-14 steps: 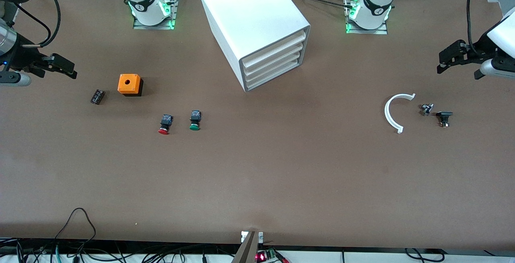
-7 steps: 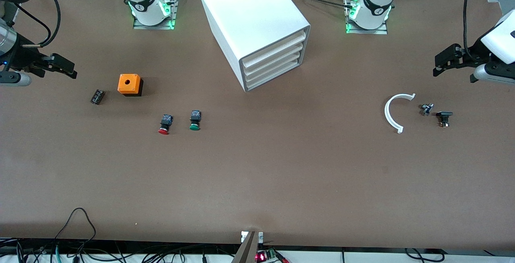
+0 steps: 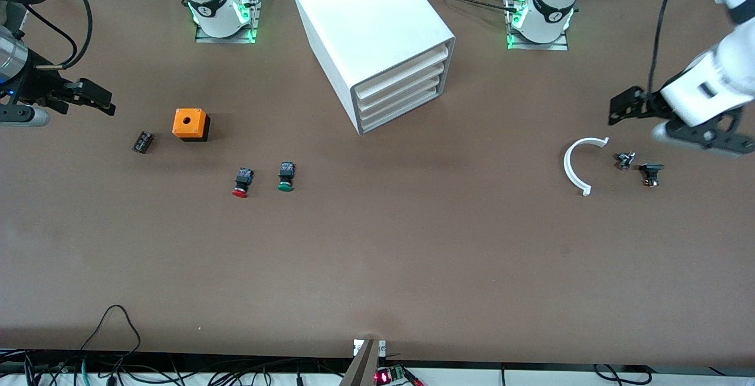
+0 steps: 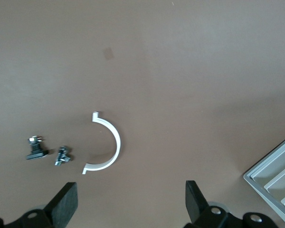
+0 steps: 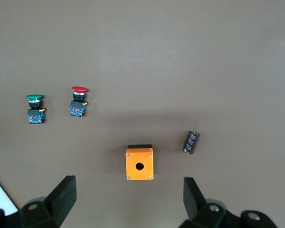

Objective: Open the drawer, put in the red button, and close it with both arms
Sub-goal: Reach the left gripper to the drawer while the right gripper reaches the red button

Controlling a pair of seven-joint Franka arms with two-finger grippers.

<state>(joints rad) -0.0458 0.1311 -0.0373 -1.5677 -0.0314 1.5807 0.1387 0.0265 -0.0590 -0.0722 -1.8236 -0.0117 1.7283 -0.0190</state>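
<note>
The white box cabinet (image 3: 371,38) stands between the arm bases with four alike drawers, all shut; the drawer (image 3: 399,77) is second from the top. A corner of the cabinet shows in the left wrist view (image 4: 275,175). The red button (image 3: 241,182) lies on the table beside the green-capped button (image 3: 286,176); it also shows in the right wrist view (image 5: 79,100). My right gripper (image 3: 94,98) is open and empty above the table's right-arm end (image 5: 128,197). My left gripper (image 3: 624,106) is open and empty above the table near the white curved piece (image 4: 130,199).
An orange box (image 3: 190,124) and a small dark cylinder (image 3: 143,141) lie near the right gripper. A white curved piece (image 3: 577,164) and two small dark parts (image 3: 625,160) (image 3: 651,173) lie below the left gripper. The green button shows in the right wrist view (image 5: 35,108).
My left arm has swung in from the table's end toward the cabinet and lowered, its gripper now over the area by the curved piece. The right arm has barely moved.
</note>
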